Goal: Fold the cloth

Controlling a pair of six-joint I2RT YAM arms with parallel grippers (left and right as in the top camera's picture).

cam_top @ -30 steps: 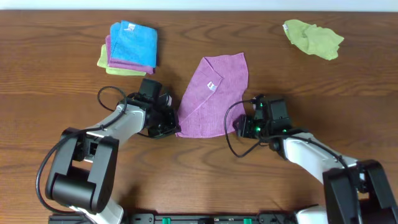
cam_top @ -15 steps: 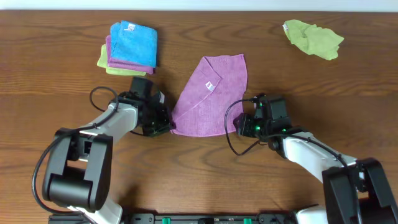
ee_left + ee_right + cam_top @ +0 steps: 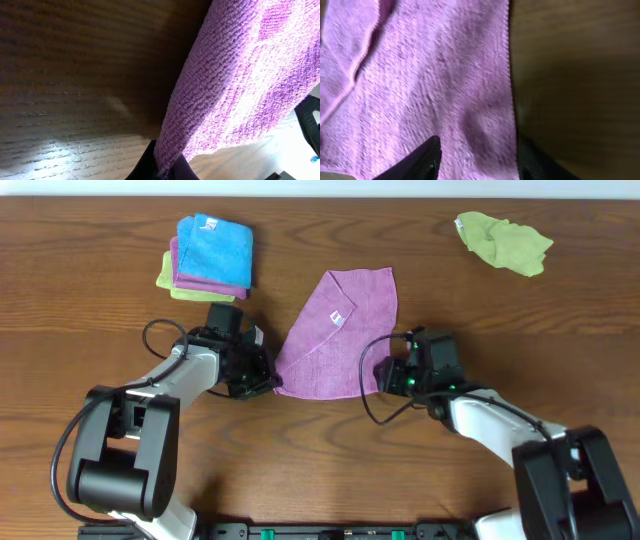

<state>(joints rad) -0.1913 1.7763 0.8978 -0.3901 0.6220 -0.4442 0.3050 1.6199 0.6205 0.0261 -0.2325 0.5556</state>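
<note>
Grippers of mine sit at the two near corners of the cloth (image 3: 338,330). My left gripper (image 3: 266,381) is clamped shut on the near left corner. In my left wrist view the purple pile is pinched between the fingertips at the bottom of the frame. From there the thick edge runs up and away, with a dark shadow on the wood beside it.

My right gripper (image 3: 385,377) is at the near right corner with its jaws apart. In its wrist view one finger (image 3: 420,160) is over the fabric and the other is over bare wood. The stitched hem runs between them. I cannot tell whether either pad touches the fabric.

The cloth lies spread on the table (image 3: 500,330) between my arms, slanting away to the right, and its small white tag (image 3: 340,317) faces up near the middle. A stack of folded cloths (image 3: 210,255) with a blue one on top sits at the far left. A crumpled lime-green cloth (image 3: 503,240) lies at the far right. Both are well apart from the purple one.
</note>
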